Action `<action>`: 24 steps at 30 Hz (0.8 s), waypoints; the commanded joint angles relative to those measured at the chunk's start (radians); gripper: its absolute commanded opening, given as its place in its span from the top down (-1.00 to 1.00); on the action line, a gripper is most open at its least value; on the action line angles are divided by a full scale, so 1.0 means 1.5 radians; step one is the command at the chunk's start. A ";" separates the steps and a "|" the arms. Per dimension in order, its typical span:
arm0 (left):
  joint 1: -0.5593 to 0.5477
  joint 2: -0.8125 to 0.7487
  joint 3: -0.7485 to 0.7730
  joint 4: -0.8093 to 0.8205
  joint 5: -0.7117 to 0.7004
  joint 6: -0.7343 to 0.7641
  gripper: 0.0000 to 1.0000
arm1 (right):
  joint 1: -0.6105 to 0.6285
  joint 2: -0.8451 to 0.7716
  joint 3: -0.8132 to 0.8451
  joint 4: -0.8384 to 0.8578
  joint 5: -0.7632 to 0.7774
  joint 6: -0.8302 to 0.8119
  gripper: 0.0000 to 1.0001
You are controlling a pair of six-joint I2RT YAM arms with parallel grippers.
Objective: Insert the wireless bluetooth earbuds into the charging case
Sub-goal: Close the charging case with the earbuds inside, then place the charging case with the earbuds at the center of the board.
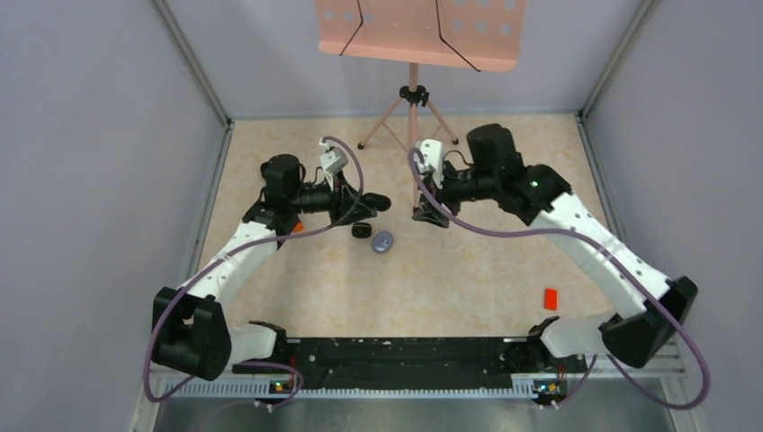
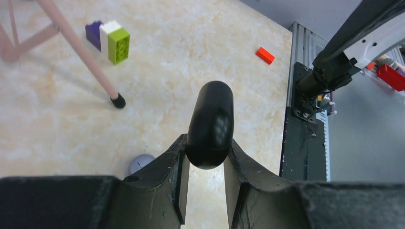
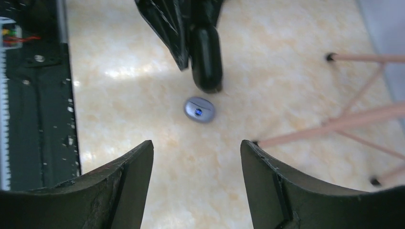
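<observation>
A: Gripping the black charging case (image 2: pixel 210 125) by one end, the left gripper (image 2: pixel 207 160) holds it out above the table (image 2: pixel 57 124). We judge that is so the other arm can reach it.

B: Agreed. The right gripper (image 3: pixel 197 148) hangs opposite, fingers spread wide and empty, placed to help open it, we'd say.

A: Anything inside?

B: We cannot tell; it looks shut. The pale purple case (image 3: pixel 199 109) lies on the table below, also shut, with a blue display lit.

A: And the earbuds?

B: We see none for certain. A small dark piece (image 1: pixel 362 230) beside the purple case looks like another charging case.
</observation>
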 commanded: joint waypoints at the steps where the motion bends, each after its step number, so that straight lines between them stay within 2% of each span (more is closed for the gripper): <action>1: 0.017 -0.012 -0.032 -0.043 -0.035 -0.031 1.00 | -0.023 -0.129 -0.071 0.054 0.171 0.006 -0.35; 6: 0.059 -0.025 -0.034 -0.284 -0.135 -0.032 0.92 | -0.088 -0.121 -0.113 -0.038 0.186 0.112 -0.41; 8: 0.085 -0.002 -0.038 -0.365 -0.145 -0.040 0.91 | -0.102 -0.105 -0.133 -0.070 0.182 0.143 -0.42; 10: 0.105 0.044 -0.034 -0.435 -0.159 -0.040 0.92 | -0.130 -0.113 -0.175 -0.052 0.159 0.179 -0.43; 14: 0.125 0.133 -0.031 -0.418 -0.184 -0.072 0.87 | -0.156 -0.127 -0.236 -0.016 0.146 0.240 -0.43; 18: 0.129 0.191 -0.024 -0.432 -0.205 -0.075 0.80 | -0.156 -0.124 -0.236 -0.015 0.137 0.220 -0.43; 20: 0.129 0.201 -0.029 -0.427 -0.224 -0.092 0.64 | -0.157 -0.116 -0.227 -0.012 0.161 0.207 -0.44; 24: 0.129 0.220 -0.038 -0.419 -0.272 -0.104 0.14 | -0.176 -0.106 -0.235 0.015 0.192 0.237 -0.46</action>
